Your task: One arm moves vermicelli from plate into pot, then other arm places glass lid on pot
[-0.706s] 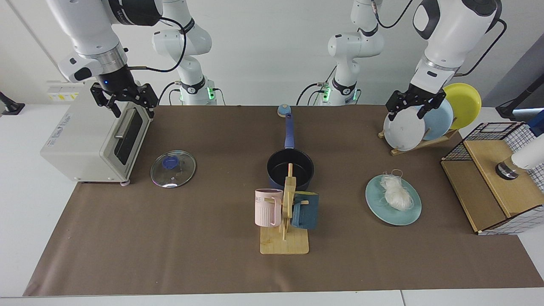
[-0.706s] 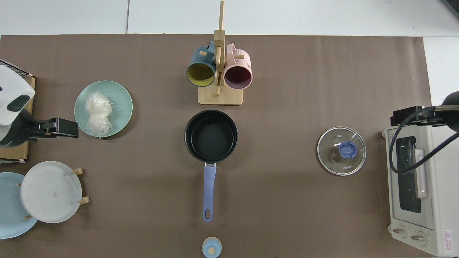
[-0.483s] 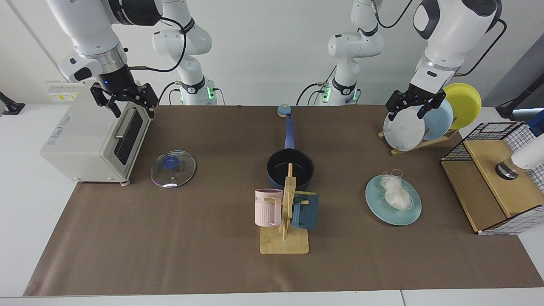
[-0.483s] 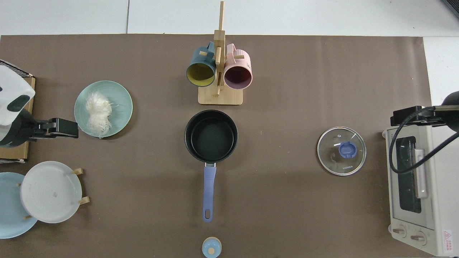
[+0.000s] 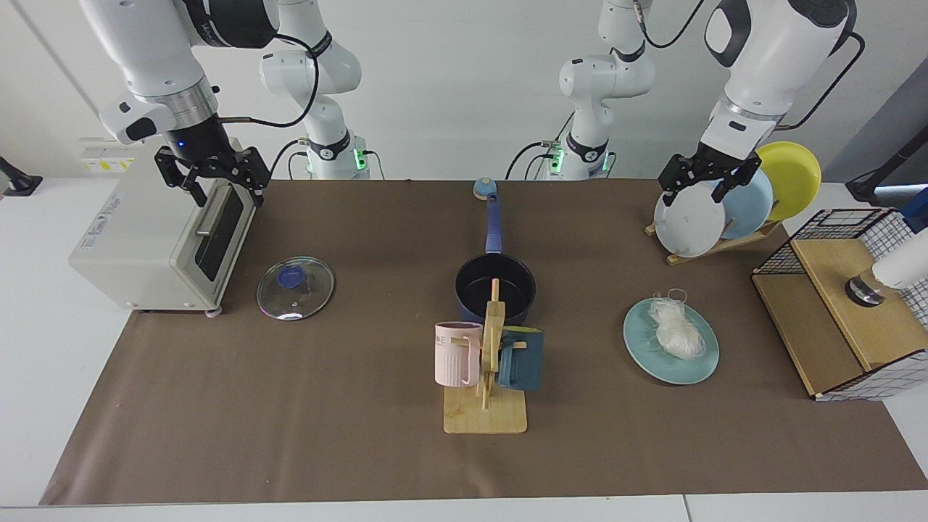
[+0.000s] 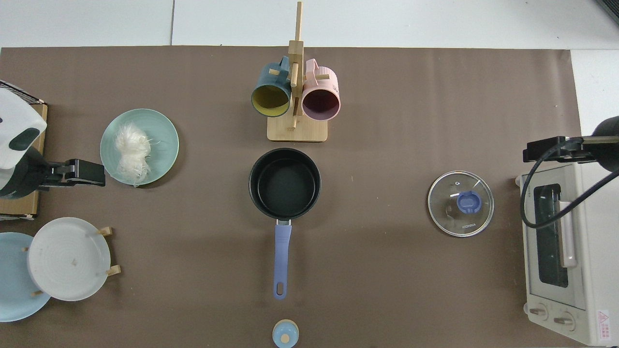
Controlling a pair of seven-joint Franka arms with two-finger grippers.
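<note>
vermicelli (image 5: 677, 330): lying on the plate (image 5: 645, 359); likely soft, light; pinching mid-bundle
left gripper (image 5: 700, 183): hovering above plate, gaping
right gripper (image 5: 212, 175): waiting, gaping

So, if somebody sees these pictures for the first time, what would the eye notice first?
Probably the small dark navy pot at the mat's centre, and the white vermicelli bundle on the round teal plate. The clear glass lid lies beside the toaster oven. The right gripper and left gripper hang open above.
</note>
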